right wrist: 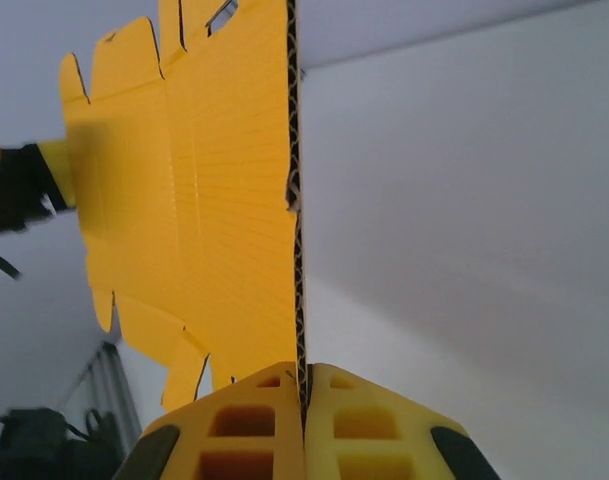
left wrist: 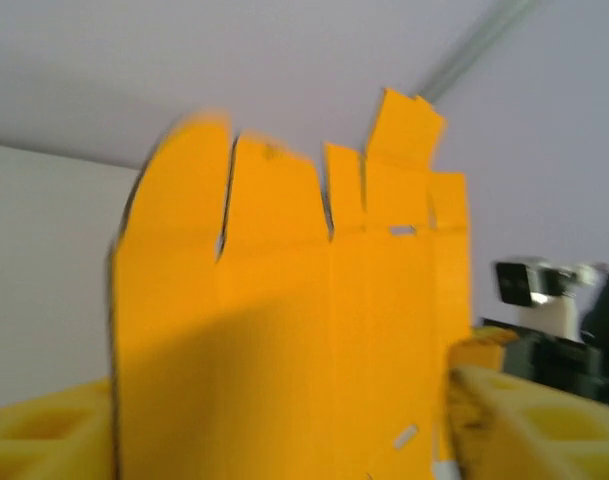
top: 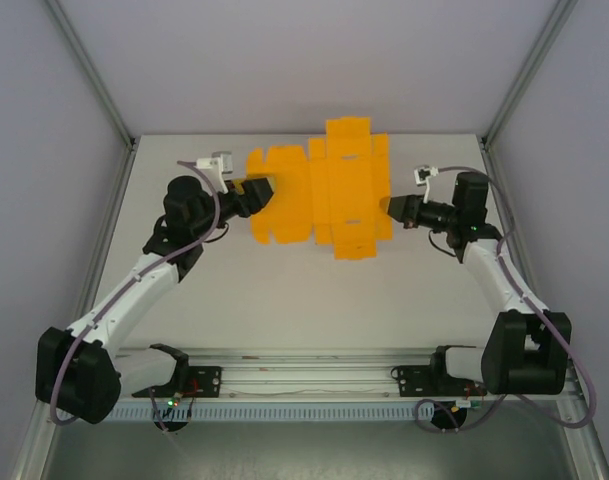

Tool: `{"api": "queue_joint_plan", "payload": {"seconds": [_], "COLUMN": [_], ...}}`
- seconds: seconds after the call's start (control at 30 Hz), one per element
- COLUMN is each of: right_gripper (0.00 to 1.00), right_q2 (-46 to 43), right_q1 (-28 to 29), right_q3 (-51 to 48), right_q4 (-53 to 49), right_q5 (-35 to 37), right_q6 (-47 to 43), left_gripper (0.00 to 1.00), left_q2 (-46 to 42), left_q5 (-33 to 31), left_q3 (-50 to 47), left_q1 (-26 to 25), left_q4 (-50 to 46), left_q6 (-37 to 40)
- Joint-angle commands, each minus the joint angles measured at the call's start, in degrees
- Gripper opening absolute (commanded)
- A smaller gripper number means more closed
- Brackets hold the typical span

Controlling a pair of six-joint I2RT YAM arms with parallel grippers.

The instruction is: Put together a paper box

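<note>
Unfolded paper box [top: 329, 185] between the arms, at the table's [top: 284, 300] far side
The right gripper [right wrist: 304, 395] pinches one edge; the left gripper [top: 254, 192] has its jaws spread about the opposite edge, seemingly not gripping, though that view is blurred

I see my left arm [top: 134, 290] stretched forward and bent inward at the elbow, the left gripper [top: 256, 192] pointing right with its jaws spread wide. My right arm [top: 499, 275] mirrors it, the right gripper [top: 392, 207] pointing left, its fingers [right wrist: 244, 420] pressed together (pinching the edge of the paper box [top: 329, 190]).
</note>
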Motion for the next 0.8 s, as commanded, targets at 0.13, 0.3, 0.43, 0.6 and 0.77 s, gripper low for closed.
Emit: {"api": "queue_joint_plan", "payload": {"seconds": [0.13, 0.3, 0.43, 0.6, 0.77], "right_gripper": [0.0, 0.0, 0.0, 0.0, 0.0], "right_q2": [4.58, 9.66, 13.7, 15.86, 14.84], "right_q1": [7.65, 12.89, 18.66, 25.47, 28.02], "right_q3": [5.63, 9.0, 13.31, 11.55, 7.46], "right_q4": [-21.41, -24.32, -23.31, -12.61, -4.38], "right_q5": [19.35, 28.04, 43.8, 58.51, 55.87], "right_q6": [-27.62, -42.88, -49.92, -57.68, -60.26], "left_gripper": [1.0, 1.0, 1.0, 1.0, 1.0], "left_q2": [-2.75, 2.77, 9.63, 17.39, 24.8], "left_q5": [-29.97, -26.42, -20.53, -15.78, -14.11], "left_q3": [-0.41, 3.51, 8.2, 14.18, 22.06], "left_q1": [0.12, 0.1, 0.14, 0.05, -0.09], "left_q4": [-22.0, -25.59, -25.37, -25.34, -27.39], "left_q6": [5.89, 7.31, 7.84, 8.16, 10.76]}}
